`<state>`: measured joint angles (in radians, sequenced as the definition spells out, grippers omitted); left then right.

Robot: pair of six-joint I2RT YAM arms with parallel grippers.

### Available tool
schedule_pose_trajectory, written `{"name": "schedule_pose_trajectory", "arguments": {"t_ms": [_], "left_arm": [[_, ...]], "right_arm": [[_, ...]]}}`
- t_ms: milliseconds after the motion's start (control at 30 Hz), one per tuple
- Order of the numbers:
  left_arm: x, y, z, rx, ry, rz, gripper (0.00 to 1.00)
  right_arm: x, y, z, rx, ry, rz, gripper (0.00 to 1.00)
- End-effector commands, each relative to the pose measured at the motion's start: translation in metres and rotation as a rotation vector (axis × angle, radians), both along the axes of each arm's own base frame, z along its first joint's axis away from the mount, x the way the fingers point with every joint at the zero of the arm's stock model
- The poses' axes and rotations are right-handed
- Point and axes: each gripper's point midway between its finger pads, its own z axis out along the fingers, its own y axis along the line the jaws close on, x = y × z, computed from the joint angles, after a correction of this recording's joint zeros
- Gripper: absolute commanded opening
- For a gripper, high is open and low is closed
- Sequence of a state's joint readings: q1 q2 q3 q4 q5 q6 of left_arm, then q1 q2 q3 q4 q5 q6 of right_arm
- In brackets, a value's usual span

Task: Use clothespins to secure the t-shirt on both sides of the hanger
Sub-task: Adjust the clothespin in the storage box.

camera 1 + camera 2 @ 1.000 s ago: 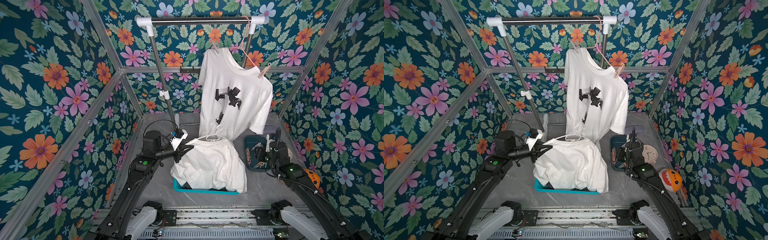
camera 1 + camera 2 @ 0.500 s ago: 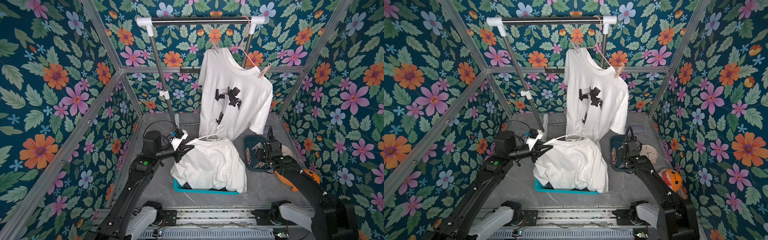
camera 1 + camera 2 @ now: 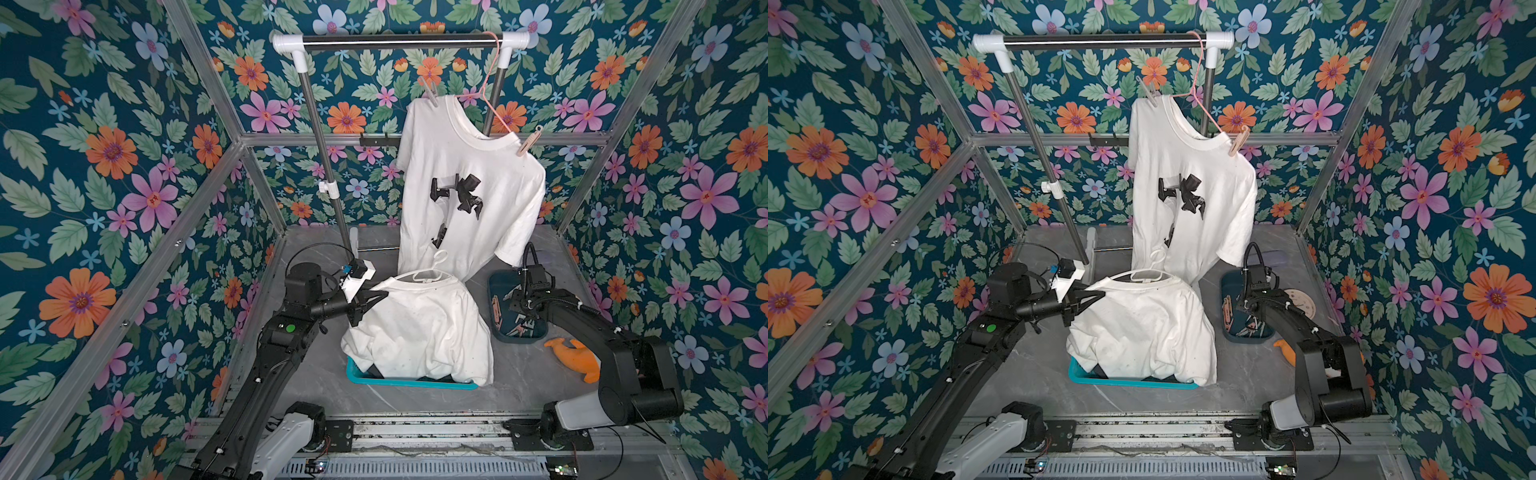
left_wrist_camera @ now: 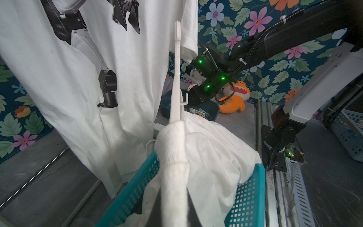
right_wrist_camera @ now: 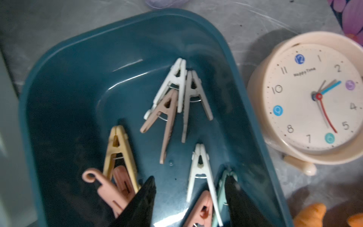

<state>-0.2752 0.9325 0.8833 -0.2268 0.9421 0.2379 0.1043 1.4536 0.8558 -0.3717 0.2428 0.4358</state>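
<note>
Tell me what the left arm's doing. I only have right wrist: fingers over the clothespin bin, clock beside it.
Observer: Left gripper is shut on one shoulder of the white t-shirt draped over the teal basket.
Operator: Hanger inside it?
Observer: Yes, a white hanger; its hook sticks out of the collar.
Operator: Pins on it?
Observer: None visible. Only the hanging t-shirt on the rail has them: a grey clothespin and a beige clothespin, one per shoulder.

Pastel clothespins (image 5: 169,110) lie jumbled in a tray (image 5: 78,78); t-shirt (image 4: 206,149) drapes white hanger (image 4: 176,82).
</note>
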Motion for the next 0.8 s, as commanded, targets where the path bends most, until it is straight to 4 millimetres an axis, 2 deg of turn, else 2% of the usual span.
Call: {"name": "schedule_pose_trajectory", "arguments": {"t_ms": [0, 267, 400, 767], "left_arm": [[0.003, -0.001, 0.008, -0.01, -0.044, -0.001, 0.0], [0.002, 0.0, 0.01, -0.012, -0.056, 0.0, 0.0], [0.002, -0.001, 0.01, -0.013, -0.052, -0.003, 0.0], [0.002, 0.0, 0.009, -0.012, -0.052, 0.001, 0.0]], "right_arm": [[-0.007, -0.001, -0.003, 0.027, 0.03, -0.042, 0.58], [-0.029, -0.007, -0.026, 0.079, 0.149, -0.084, 0.61], [-0.029, -0.007, -0.03, 0.112, 0.166, -0.086, 0.62], [-0.025, 0.011, -0.04, 0.217, 0.195, -0.067, 0.64]]}}
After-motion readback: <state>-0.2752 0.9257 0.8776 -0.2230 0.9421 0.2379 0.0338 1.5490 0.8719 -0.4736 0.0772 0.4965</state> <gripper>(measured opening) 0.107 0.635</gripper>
